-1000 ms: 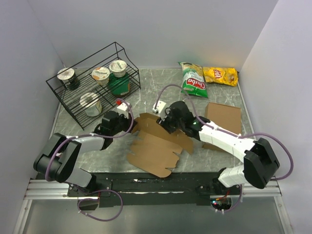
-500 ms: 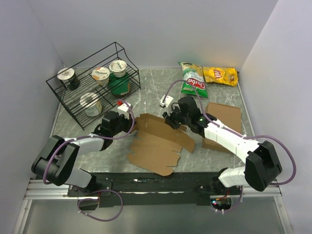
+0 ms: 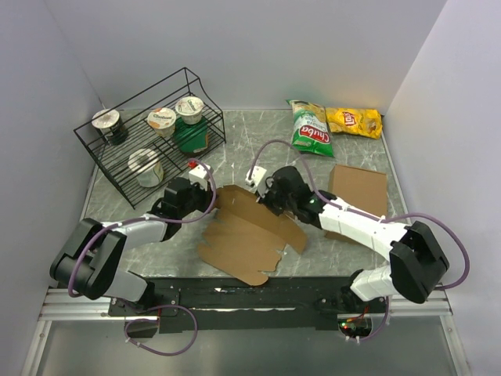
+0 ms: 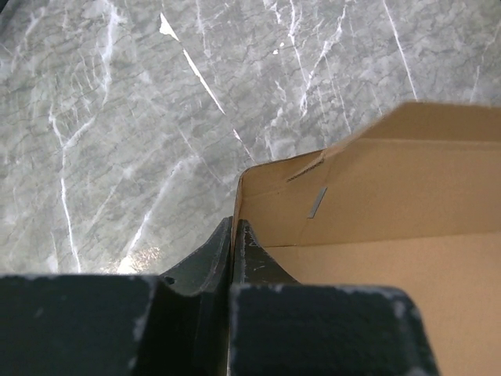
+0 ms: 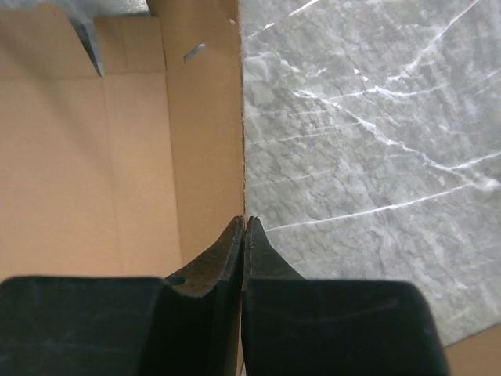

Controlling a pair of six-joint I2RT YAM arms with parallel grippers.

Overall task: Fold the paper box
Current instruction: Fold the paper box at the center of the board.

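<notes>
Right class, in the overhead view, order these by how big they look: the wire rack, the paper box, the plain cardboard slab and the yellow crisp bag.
1. wire rack
2. paper box
3. plain cardboard slab, partly hidden by the right arm
4. yellow crisp bag, which lies farthest from the camera, so it may look a little small

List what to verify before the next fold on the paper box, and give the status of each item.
1. Left gripper shut on the paper box edge: ok.
2. Right gripper shut on another edge of the box: ok, though it bites only the very rim.
3. Side wall at the left gripper stands up: ok.
4. Tabs and slots lined up: cannot tell.
5. Cardboard slab apart from the box: ok.
6. Wire rack clear of the left arm: ok.
</notes>
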